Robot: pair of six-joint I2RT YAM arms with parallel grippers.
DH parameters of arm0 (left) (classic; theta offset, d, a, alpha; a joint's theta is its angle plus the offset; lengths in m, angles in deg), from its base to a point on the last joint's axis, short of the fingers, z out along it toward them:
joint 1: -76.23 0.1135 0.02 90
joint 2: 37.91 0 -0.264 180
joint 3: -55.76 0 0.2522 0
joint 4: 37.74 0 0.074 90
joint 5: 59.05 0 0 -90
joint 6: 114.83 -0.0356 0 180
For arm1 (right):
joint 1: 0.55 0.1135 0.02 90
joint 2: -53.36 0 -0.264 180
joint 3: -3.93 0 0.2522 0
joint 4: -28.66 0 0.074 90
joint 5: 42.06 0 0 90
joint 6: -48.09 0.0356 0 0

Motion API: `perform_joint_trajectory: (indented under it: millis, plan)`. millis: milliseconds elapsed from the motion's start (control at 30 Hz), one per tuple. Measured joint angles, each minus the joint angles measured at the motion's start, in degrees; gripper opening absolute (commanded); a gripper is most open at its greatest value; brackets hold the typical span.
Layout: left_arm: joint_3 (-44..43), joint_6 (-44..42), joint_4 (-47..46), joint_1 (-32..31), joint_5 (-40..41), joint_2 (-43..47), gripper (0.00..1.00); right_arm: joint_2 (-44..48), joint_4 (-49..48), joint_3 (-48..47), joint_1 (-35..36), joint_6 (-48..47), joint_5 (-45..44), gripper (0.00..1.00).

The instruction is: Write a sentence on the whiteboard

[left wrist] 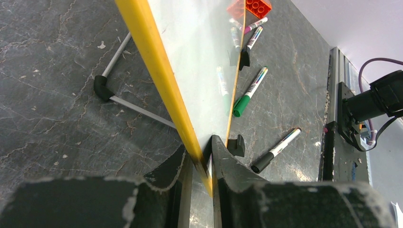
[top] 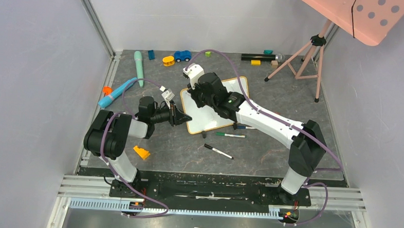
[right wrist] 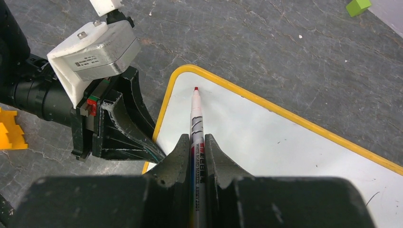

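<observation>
Red marker, pinched in the right gripper, points at the blank whiteboard corner; left gripper clamps its edge. Best pressed lightly, board braced.

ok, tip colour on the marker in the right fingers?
Red; the marker tip shows best in the right wrist view.

whiteboard — glossy, smooth, reflective | table — matt, mottled grey | left hand: black plastic, scuffed

Robot lab test cell: plain grey walls enclose the table, metal rail along its near edge, tripod at its far right corner.
</observation>
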Motion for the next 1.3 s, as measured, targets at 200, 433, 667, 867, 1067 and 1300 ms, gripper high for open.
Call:
perform_joint_trajectory:
  millis: [200,433,667,867,1067,1300]
  plan:
    - [0.00,0.00,0.02,0.00,0.02,0.00,0.09,-0.37,0.02,-0.50,0.17,0.02,-0.46,0.00]
    - [0.00,0.00,0.02,0.00,0.02,0.00,0.09,-0.37,0.02,-0.50,0.28,0.02,-0.83,0.00]
    - [0.00,0.00,0.15,0.00,0.11,0.00,0.09,-0.26,-0.37,0.28,0.28,0.09,-0.87,0.00]
    - [0.00,0.00,0.33,0.00,0.11,0.00,0.09,0.87,-0.50,2.78,0.37,0.13,-0.85,0.00]
    - [0.00,0.00,0.35,0.00,0.11,0.00,0.09,1.95,-0.48,4.96,0.39,0.48,-0.83,0.00]
    - [0.00,0.00,0.35,0.00,0.09,0.00,0.09,2.25,-0.50,5.51,0.39,0.70,-0.85,0.00]
